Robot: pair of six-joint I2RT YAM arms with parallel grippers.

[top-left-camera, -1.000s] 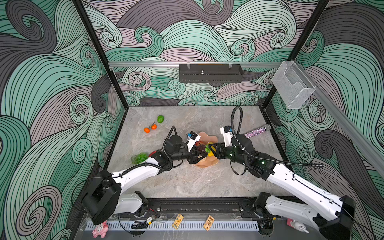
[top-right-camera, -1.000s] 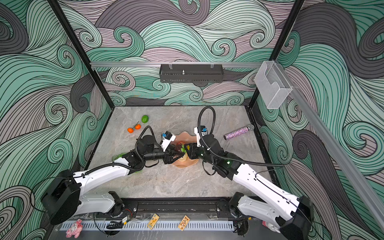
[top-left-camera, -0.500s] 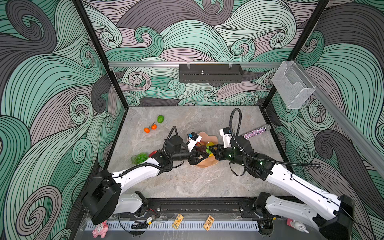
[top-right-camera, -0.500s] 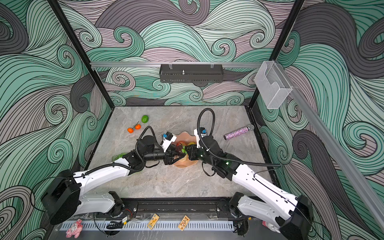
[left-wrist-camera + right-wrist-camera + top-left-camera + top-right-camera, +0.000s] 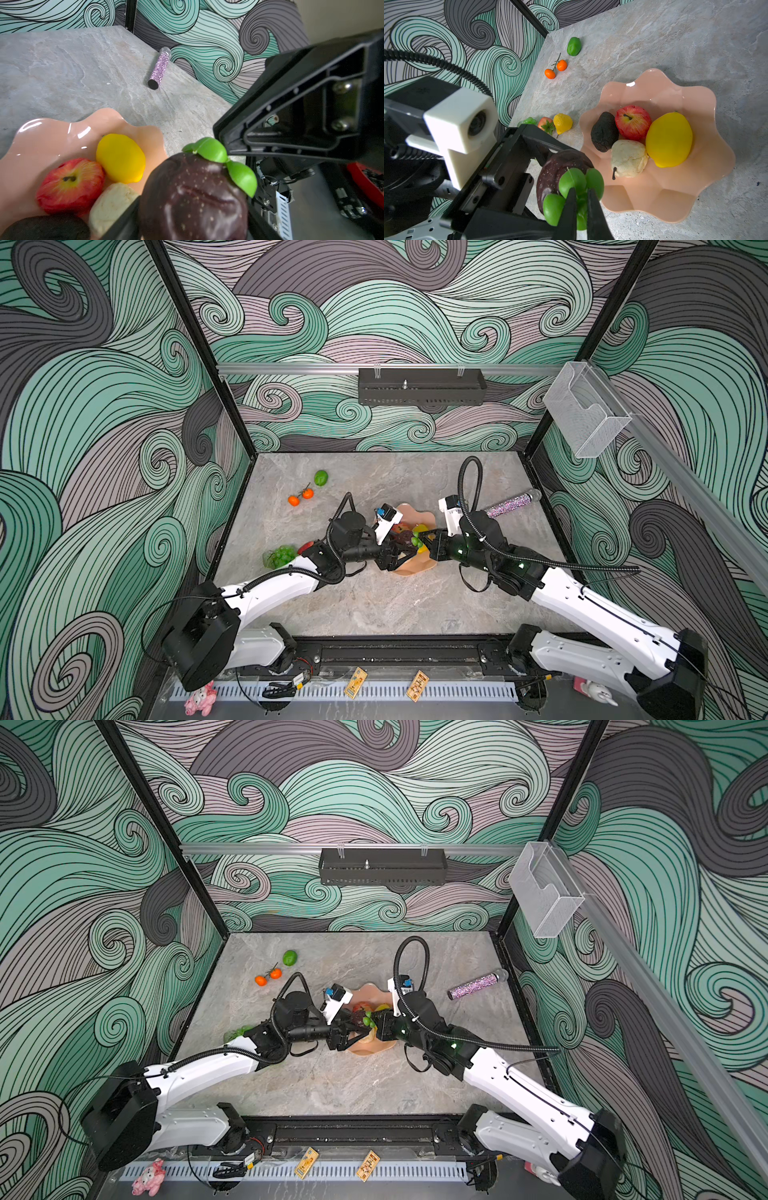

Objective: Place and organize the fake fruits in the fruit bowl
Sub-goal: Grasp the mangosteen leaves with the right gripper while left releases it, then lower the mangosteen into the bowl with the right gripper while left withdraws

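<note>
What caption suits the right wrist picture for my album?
Right gripper pinching the green leaves of a dark fruit near a pink fruit bowl.

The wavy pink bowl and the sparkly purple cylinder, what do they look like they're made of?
The salmon-pink scalloped bowl looks like glossy plastic or glazed ceramic: smooth, with sharp light glints. The purple cylinder seems coated in tiny rhinestones or glitter: a grainy sparkling surface, with a plain black end.
</note>
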